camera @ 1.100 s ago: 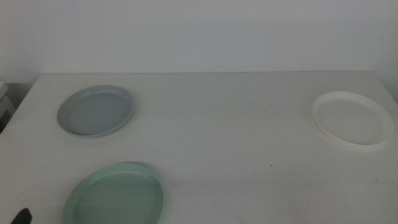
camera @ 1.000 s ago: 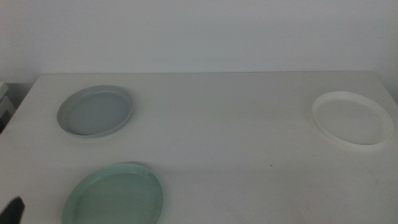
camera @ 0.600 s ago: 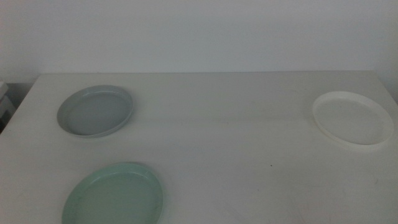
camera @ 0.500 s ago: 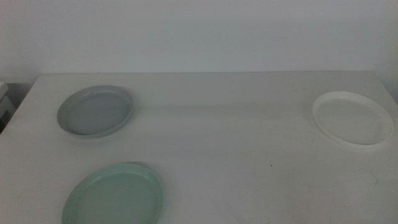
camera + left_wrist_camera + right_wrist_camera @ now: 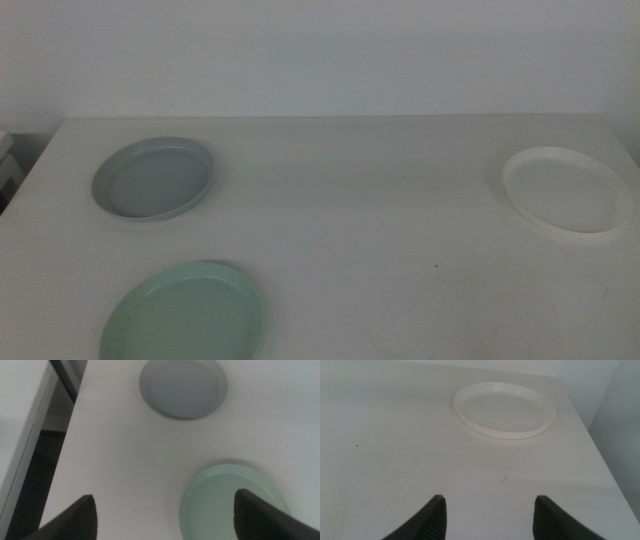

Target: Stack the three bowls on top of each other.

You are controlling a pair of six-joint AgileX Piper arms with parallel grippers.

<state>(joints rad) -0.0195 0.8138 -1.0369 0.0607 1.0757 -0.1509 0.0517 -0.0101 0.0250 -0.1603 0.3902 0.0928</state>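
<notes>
The three bowls lie apart on the white table (image 5: 360, 220). The grey-blue bowl (image 5: 154, 178) is at the far left, the mint green bowl (image 5: 184, 315) at the near left, the white bowl (image 5: 567, 190) at the right. Neither arm shows in the middle view. In the left wrist view my left gripper (image 5: 165, 510) is open above the table's left edge, with the mint green bowl (image 5: 232, 502) between and beyond its jaws and the grey-blue bowl (image 5: 183, 386) farther off. In the right wrist view my right gripper (image 5: 489, 510) is open, short of the white bowl (image 5: 505, 409).
The table's left edge (image 5: 65, 445) drops to a dark gap beside a pale cabinet (image 5: 20, 415). The table's right edge (image 5: 600, 460) runs close to the white bowl. A pale wall (image 5: 320, 50) stands behind the table.
A dark tip of the left gripper at the bottom left corner of the middle view has slipped out of that view. The bowls have not moved.
</notes>
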